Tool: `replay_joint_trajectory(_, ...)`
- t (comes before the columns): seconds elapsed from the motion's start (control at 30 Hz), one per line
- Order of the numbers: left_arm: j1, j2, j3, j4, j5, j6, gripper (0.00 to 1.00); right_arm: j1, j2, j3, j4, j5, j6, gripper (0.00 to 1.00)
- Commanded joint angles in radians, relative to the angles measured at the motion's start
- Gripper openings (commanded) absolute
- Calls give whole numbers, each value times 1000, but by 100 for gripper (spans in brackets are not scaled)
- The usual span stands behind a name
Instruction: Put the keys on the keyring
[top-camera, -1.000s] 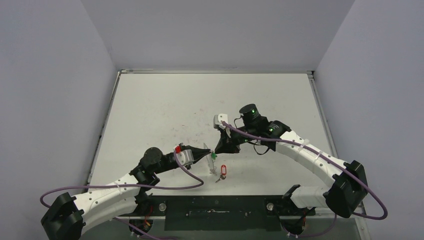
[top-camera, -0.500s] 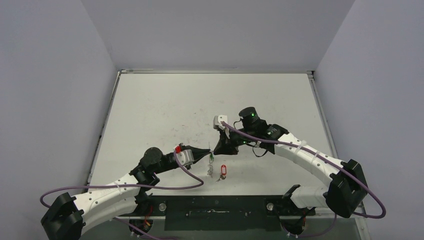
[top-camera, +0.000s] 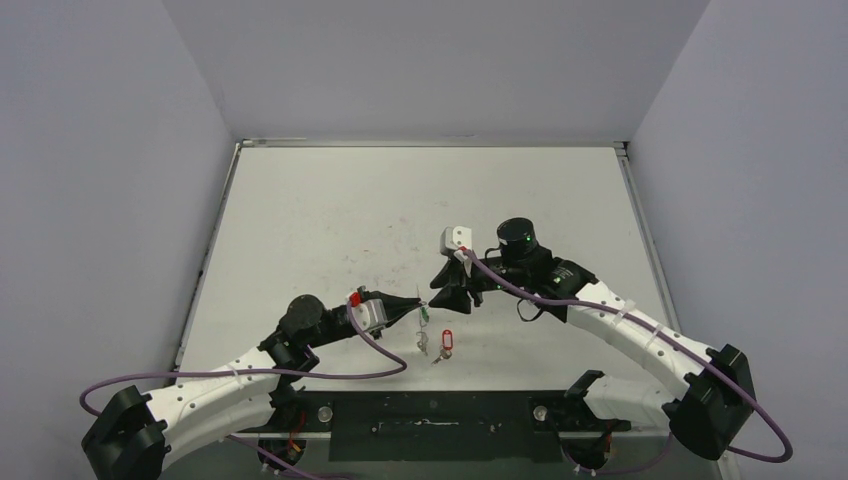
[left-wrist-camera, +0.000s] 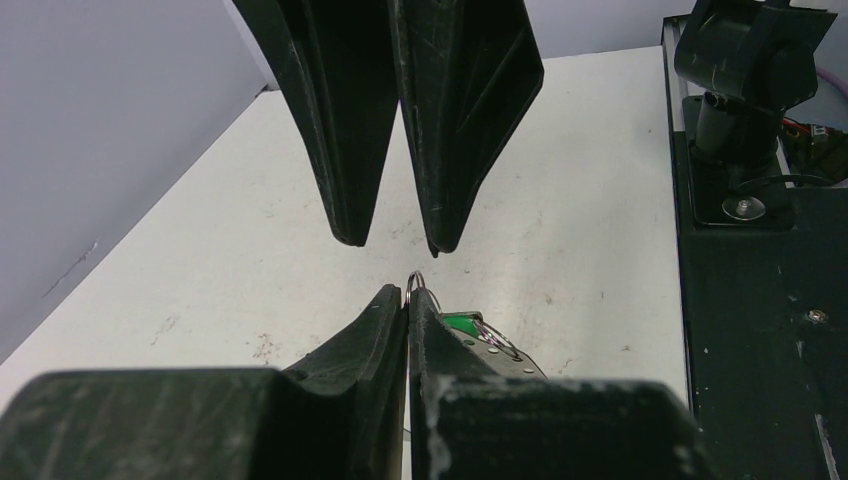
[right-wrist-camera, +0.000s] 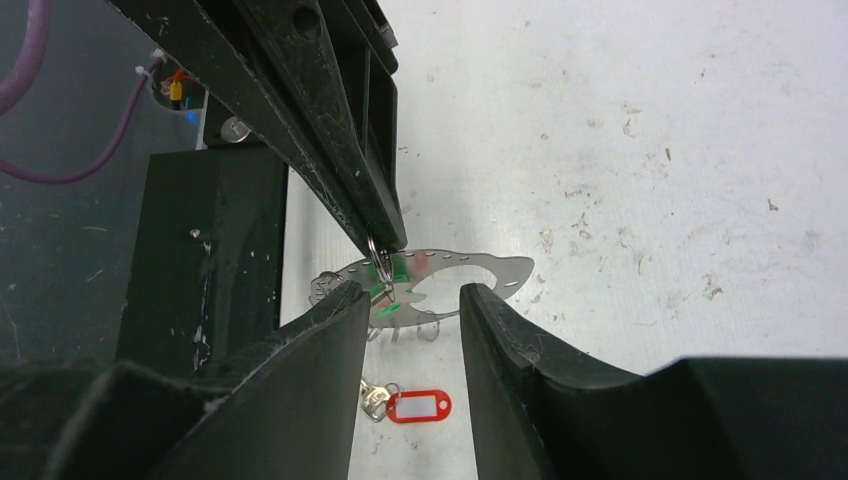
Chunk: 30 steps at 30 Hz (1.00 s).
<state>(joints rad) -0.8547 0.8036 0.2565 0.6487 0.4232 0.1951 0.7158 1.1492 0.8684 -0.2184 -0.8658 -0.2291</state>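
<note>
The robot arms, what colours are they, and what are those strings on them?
Both arms are white tubes with chunky black joints. The left arm has a red tab by its wrist; the right arm has a white box there and tiny green lights. The strings are purple cables. The left gripper and right gripper each have two black pointed fingers.

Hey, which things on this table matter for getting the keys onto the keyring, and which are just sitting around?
Job: keyring pinched in the left tool; green-tagged key beside it; red-tagged key on the table; open right tool.
Not the job: perforated metal plate, role unclear; purple cable; black base plate.
</note>
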Motion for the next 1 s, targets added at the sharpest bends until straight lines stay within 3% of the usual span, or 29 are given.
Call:
replay_joint_trajectory(0.0,-2,-20,21,78,6,-4,0,5,-6,-14,124,-37,21,40)
replay_joint_trajectory(0.53,-2,-23,24,80,6,-4,0,36,60,-9,138,-88,4,38)
replay_joint_trajectory(0.63,-2,-23,26,80,7,-2,0,37,64,-7,135,-88,-2,27)
replay_joint_trajectory(0.8,-1,-26,26,77,8,-2,0,37,66,3,103,-86,-30,0)
replay_joint_trajectory(0.97,-3,-28,25,78,5,-3,0,37,64,26,34,-58,-68,0)
